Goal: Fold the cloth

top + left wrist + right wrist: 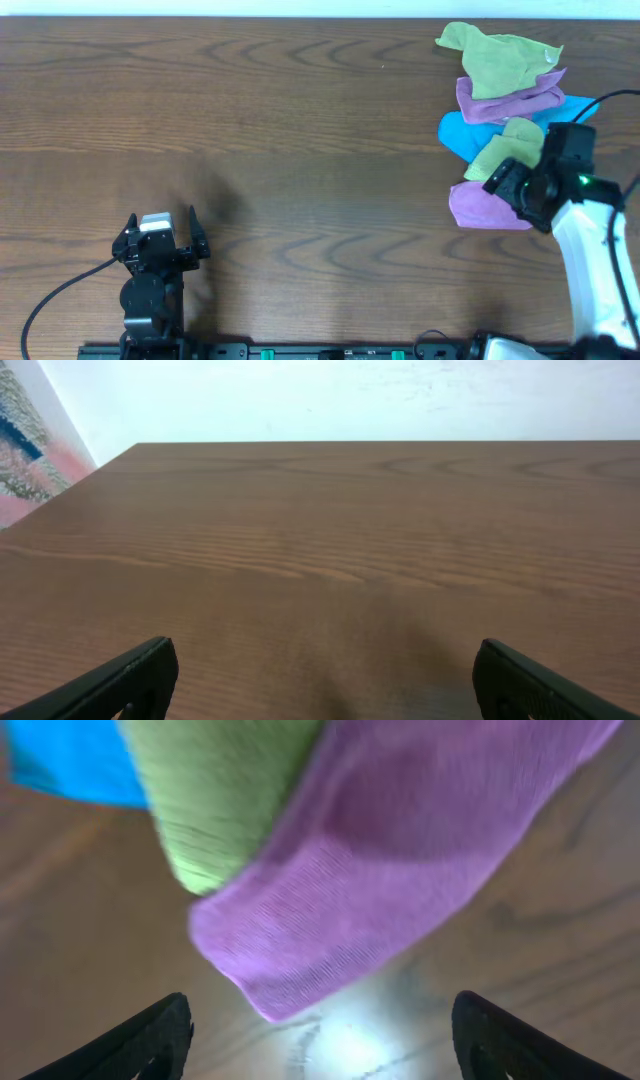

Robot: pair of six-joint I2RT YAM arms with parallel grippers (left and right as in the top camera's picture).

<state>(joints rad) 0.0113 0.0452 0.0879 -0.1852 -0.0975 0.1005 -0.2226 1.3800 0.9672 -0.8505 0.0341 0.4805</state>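
Note:
The purple cloth (483, 207) lies crumpled at the near end of a pile at the right of the table. In the right wrist view one corner of the cloth (380, 870) hangs just ahead of the fingers, over bare wood. My right gripper (506, 186) hovers over its right part, and in its own view the right gripper (320, 1040) stands open with nothing between the tips. My left gripper (160, 238) rests far away at the near left, and in its own view the left gripper (325, 685) is open over bare table.
Beyond the cloth the pile holds a green cloth (510, 146), a blue cloth (462, 132), another purple cloth (505, 98) and a second green cloth (495, 52). The nearer green cloth (220, 800) overlaps the purple one. A black cable (612, 98) runs at the right edge.

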